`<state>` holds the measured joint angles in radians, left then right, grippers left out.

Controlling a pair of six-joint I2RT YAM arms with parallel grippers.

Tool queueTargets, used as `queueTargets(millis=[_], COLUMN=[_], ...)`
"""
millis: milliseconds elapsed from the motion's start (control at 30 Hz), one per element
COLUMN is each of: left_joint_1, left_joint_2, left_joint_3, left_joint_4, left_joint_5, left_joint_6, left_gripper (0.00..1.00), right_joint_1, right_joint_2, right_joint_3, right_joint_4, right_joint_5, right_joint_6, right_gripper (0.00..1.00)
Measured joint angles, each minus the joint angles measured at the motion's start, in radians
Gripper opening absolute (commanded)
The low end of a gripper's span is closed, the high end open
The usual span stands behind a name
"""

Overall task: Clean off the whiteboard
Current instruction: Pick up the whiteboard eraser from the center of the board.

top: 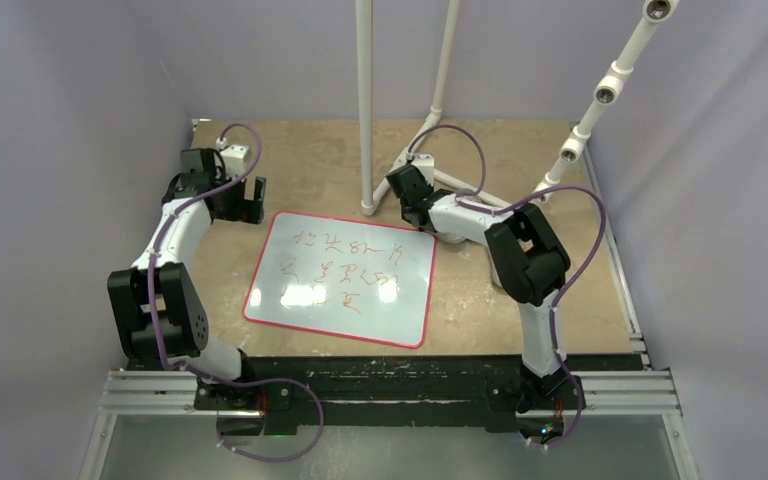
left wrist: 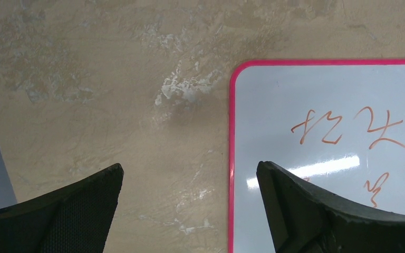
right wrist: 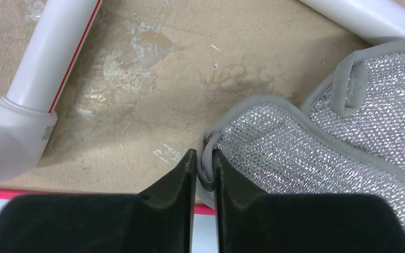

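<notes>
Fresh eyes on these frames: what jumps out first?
The glossy white red-rimmed whiteboard lies mid-table, covered in red scribbles. Off its far right corner the right gripper pinches the grey rim of a silvery mesh oval pad, a second pad beside it. The left gripper hangs open over the board's far left corner.

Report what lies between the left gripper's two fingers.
In the left wrist view, the open left gripper grips nothing. Below the gap between its fingers lie bare table and the red left rim of the whiteboard.
</notes>
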<state>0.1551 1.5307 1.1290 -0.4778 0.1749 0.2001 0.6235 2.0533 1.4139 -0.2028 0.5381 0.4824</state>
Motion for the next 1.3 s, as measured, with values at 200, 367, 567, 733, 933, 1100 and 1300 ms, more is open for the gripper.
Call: queueTargets(millis=[200,367,567,733,933,1100,1300], left_joint_1=[0.000,0.000,-0.001,-0.001,-0.003,-0.009,-0.009], left_joint_2=[-0.013,-0.031,-0.037,-0.132,-0.399,-0.408,-0.395], left_joint_3=[-0.017,-0.066,-0.051,-0.033,-0.101,-0.094,-0.094], left_joint_4=[0.046,0.066,0.028,-0.021,-0.086,-0.317,-0.452], left_joint_5=[0.077,0.217,0.369,0.529,0.772,0.958,1.047], left_joint_6=[0.012,0.062,0.106,0.170,0.325,0.636,0.797], left_gripper=[0.99,0.99,0.99,0.99,0.99,0.99,0.99], right_joint_1=[0.000,0.007,0.086,0.288,0.442,0.486,0.504], right_joint_2=[-0.010,-0.100,-0.302,-0.444,-0.517,-0.502,-0.447], right_joint_3=[0.000,-0.048,-0.123,-0.132,-0.100,-0.015,0.127], right_joint_4=[0.002,0.009,-0.006,-0.019,0.000,0.055,0.122], right_joint_5=[0.010,0.027,0.040,0.014,-0.037,-0.086,-0.115], right_joint_6=[0.003,0.003,0.003,0.032,0.079,0.127,0.159], right_gripper=[0.00,0.00,0.00,0.00,0.00,0.00,0.00])
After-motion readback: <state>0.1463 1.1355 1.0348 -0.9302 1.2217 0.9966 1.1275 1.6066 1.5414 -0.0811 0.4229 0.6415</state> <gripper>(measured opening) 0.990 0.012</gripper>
